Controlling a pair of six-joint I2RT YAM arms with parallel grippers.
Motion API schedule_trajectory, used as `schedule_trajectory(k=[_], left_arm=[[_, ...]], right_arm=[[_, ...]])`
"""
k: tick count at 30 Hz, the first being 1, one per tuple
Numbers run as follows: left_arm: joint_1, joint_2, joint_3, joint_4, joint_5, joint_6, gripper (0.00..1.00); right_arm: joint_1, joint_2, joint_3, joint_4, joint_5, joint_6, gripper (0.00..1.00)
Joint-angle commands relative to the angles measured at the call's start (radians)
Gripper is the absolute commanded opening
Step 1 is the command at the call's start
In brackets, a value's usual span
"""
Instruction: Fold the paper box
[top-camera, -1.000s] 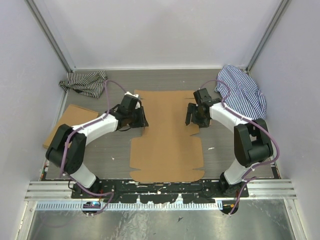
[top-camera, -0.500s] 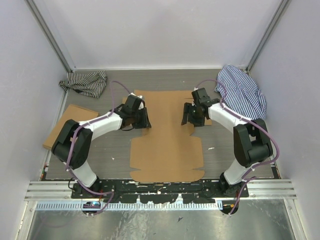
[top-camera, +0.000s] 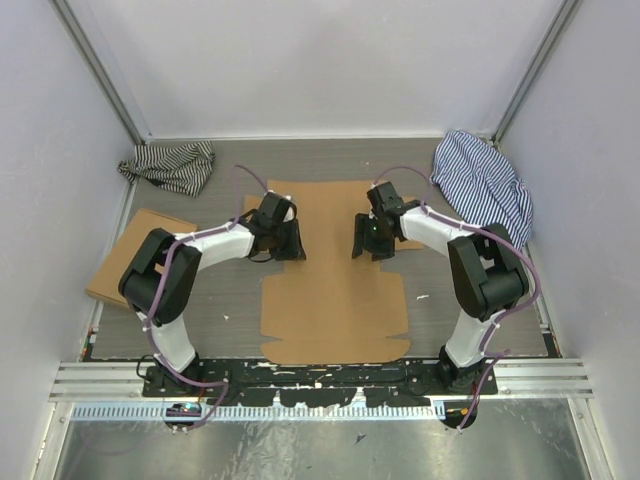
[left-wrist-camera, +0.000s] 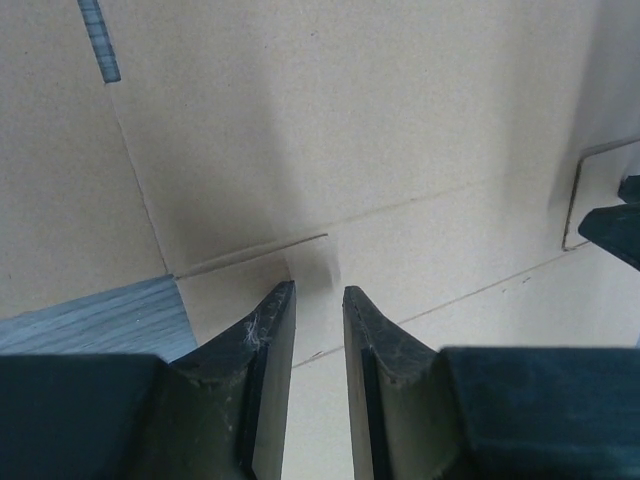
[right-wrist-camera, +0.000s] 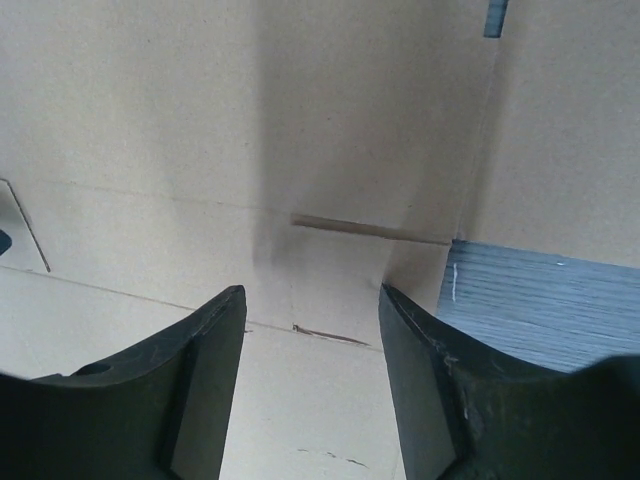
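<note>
The paper box (top-camera: 335, 275) lies flat on the table as a brown die-cut sheet with flaps and slits. My left gripper (top-camera: 290, 248) hovers over the sheet's left side where the notch narrows it. In the left wrist view my left gripper (left-wrist-camera: 318, 290) shows a narrow gap with only cardboard (left-wrist-camera: 350, 130) under it, near a cut line. My right gripper (top-camera: 365, 248) mirrors it on the right side. In the right wrist view my right gripper (right-wrist-camera: 310, 290) stands open wider, over a crease of the sheet (right-wrist-camera: 200, 130). Neither holds anything.
A flat ready-made brown box (top-camera: 125, 250) lies at the left edge. A dark striped cloth (top-camera: 170, 165) sits at the back left and a blue striped cloth (top-camera: 485, 185) at the back right. Walls close in on the sides and the far end.
Both grippers have moved inward over the sheet, toward each other. The right jaws have narrowed somewhat; the left jaws stay about the same.
</note>
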Motion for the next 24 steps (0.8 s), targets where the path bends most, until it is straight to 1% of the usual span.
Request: schedule_trajectory(k=[1, 6, 9, 14, 17, 21, 24], left_arm=[[-0.005, 0.053, 0.01, 0.0, -0.025, -0.009, 0.32], [-0.005, 0.101, 0.014, -0.025, -0.036, -0.013, 0.3], [-0.005, 0.091, 0.007, -0.034, -0.041, -0.014, 0.29], [-0.005, 0.033, 0.018, -0.078, -0.055, -0.011, 0.3], [-0.004, -0.022, 0.044, -0.135, -0.073, 0.0, 0.3], [-0.004, -0.082, 0.09, -0.215, -0.126, 0.018, 0.33], [-0.004, -0.11, 0.13, -0.272, -0.182, 0.037, 0.37]], right_arm=[[0.005, 0.048, 0.022, 0.034, 0.024, 0.017, 0.61], [0.007, 0.075, 0.023, 0.031, 0.031, 0.021, 0.6], [0.009, 0.063, 0.024, 0.026, 0.034, 0.019, 0.59], [0.01, 0.022, 0.063, -0.012, 0.054, 0.009, 0.6], [0.01, -0.008, 0.108, -0.06, 0.075, -0.002, 0.6], [0.01, -0.029, 0.19, -0.119, 0.116, -0.017, 0.6], [0.008, -0.024, 0.258, -0.155, 0.163, -0.029, 0.6]])
